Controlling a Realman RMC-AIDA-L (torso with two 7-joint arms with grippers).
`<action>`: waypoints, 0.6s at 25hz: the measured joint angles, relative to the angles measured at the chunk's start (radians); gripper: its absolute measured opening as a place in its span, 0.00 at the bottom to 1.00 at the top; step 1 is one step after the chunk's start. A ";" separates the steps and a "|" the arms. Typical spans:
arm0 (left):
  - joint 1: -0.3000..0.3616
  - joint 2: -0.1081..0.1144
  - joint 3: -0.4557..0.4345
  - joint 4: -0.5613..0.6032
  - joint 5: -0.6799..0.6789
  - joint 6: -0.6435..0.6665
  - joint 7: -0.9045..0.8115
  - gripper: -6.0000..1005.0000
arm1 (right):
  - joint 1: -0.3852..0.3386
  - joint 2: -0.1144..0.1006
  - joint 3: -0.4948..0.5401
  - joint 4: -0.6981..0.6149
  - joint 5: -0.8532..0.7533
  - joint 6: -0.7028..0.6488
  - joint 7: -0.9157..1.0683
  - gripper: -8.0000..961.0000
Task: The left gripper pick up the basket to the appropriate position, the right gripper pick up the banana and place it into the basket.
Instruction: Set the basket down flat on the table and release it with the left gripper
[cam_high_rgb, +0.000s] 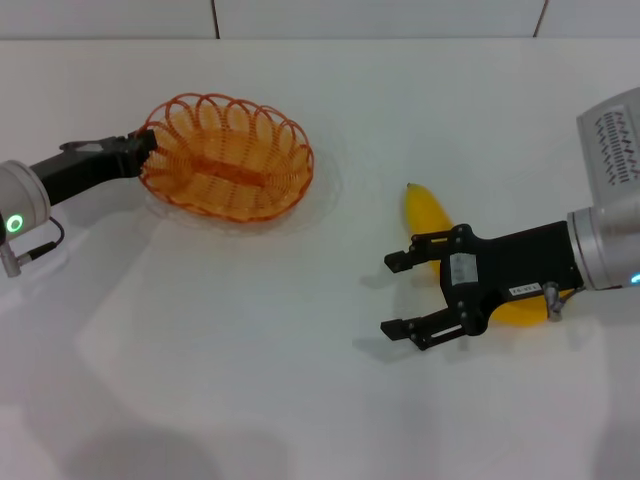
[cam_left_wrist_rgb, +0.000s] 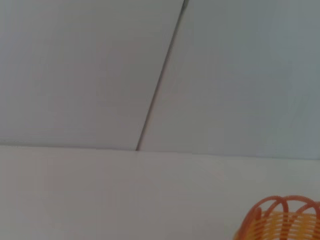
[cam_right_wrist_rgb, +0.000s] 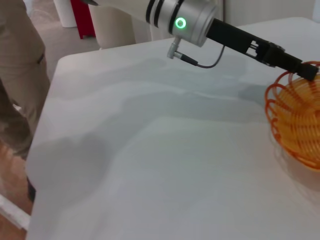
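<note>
Head view shows the left end effector (cam_high_rgb: 148, 143) pinching the near-left rim of the basket (cam_high_rgb: 228, 157), which sits on the white worktop (cam_high_rgb: 250, 330). The right end effector (cam_high_rgb: 400, 294), fingers spread, hovers just over the banana (cam_high_rgb: 432, 216); the fruit lies beneath and behind its palm, well apart from the basket. Right wrist view shows the left end effector (cam_right_wrist_rgb: 306, 71) at the basket (cam_right_wrist_rgb: 299, 117) rim.

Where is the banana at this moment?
In the head view the banana lies on the white table on the robot's right side, partly hidden under the open right gripper, well apart from the basket.
</note>
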 joint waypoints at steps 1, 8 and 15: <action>0.001 0.000 0.000 0.000 0.000 -0.002 0.000 0.07 | 0.000 0.000 0.000 0.000 0.000 0.003 0.000 0.90; -0.002 -0.001 0.002 -0.009 0.002 -0.003 0.003 0.07 | 0.000 0.000 -0.001 0.000 0.002 0.004 0.000 0.90; -0.003 -0.001 0.002 -0.010 0.002 -0.002 0.012 0.07 | 0.000 0.000 -0.001 0.000 0.002 0.003 0.002 0.90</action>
